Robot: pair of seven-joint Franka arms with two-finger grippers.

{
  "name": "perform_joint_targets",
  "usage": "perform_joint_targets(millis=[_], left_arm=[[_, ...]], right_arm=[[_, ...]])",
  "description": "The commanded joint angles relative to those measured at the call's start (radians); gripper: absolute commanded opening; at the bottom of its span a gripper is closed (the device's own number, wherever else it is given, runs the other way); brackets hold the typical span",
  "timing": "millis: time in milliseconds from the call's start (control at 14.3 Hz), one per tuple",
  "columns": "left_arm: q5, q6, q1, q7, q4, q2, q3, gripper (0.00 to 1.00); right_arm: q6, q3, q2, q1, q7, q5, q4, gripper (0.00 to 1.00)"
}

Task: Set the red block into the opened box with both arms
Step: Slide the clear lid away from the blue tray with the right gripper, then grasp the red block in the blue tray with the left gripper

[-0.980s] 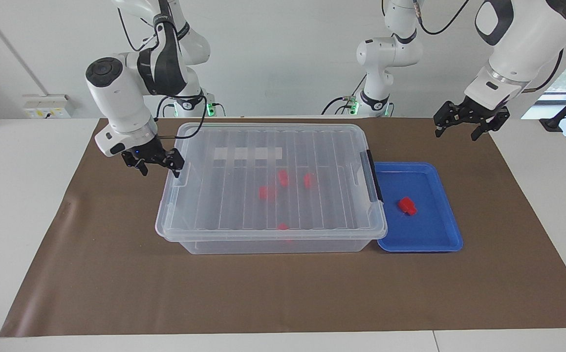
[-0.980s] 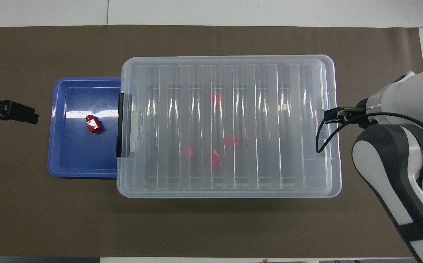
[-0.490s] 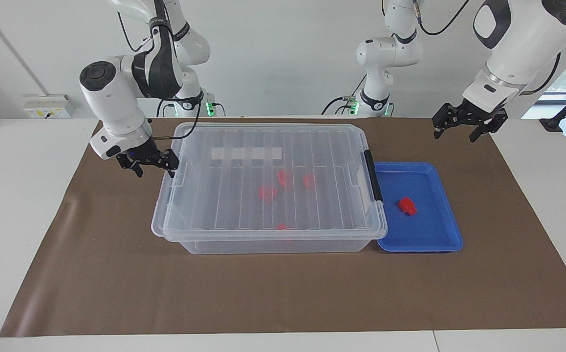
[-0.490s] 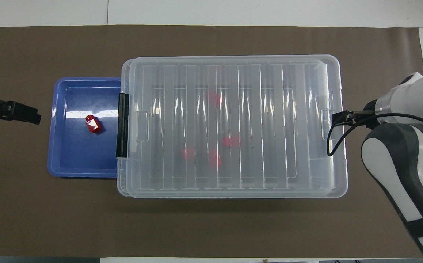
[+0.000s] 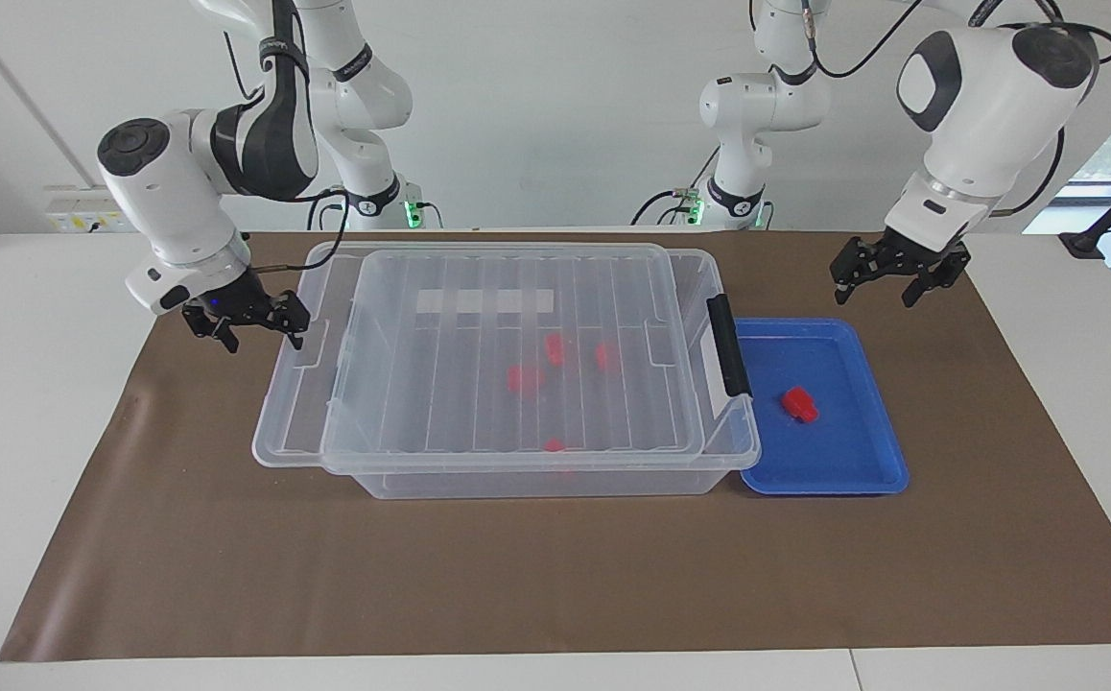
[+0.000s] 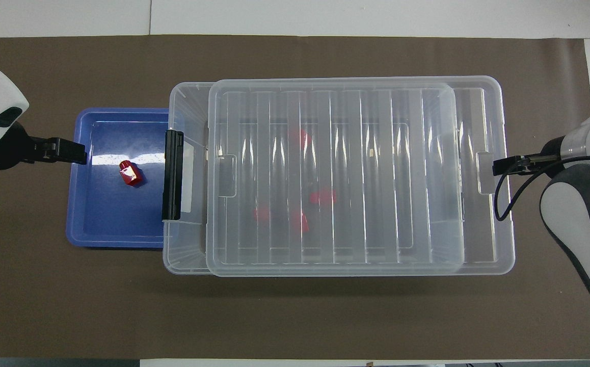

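One red block (image 5: 800, 404) (image 6: 130, 173) lies in the blue tray (image 5: 834, 461) (image 6: 106, 219). The clear box (image 5: 536, 480) (image 6: 185, 257) holds several more red blocks (image 5: 524, 378) (image 6: 322, 197). Its ribbed lid (image 5: 479, 384) (image 6: 356, 173) sits shifted toward the right arm's end, leaving a strip of the box uncovered beside the black latch (image 5: 728, 358) (image 6: 172, 174). My right gripper (image 5: 263, 338) (image 6: 499, 166) stands open at the lid's end tab, one finger against it. My left gripper (image 5: 872, 288) (image 6: 65, 152) hangs open over the tray's outer rim.
The box and tray stand side by side on a brown mat (image 5: 536, 576) covering the white table. Bare mat runs along the edge farthest from the robots and at both ends. A white label strip (image 5: 484, 300) shows through the lid.
The lid has slid toward the right arm's end along with my right gripper, uncovering the box's latch end. My left gripper has come down and moved toward the tray.
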Motion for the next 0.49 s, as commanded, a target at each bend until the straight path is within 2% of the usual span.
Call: perform_joint_targets(millis=[0, 280, 420], left_arm=[[0.019, 0.133, -0.054, -0.119, -0.151, -0.026, 0.004, 1.0], [0.019, 0.283, -0.057, -0.303, -0.235, 0.041, 0.004, 1.0], [0.019, 0.337, -0.057, -0.32, -0.272, 0.078, 0.004, 1.0]], right_arm=[[0.028, -0.046, -0.018, -0.026, -0.105, 0.006, -0.024, 1.0], [0.037, -0.128, -0.017, -0.026, -0.22, 0.006, -0.014, 1.0], [0.037, -0.151, -0.017, -0.026, -0.247, 0.006, -0.01, 1.0]])
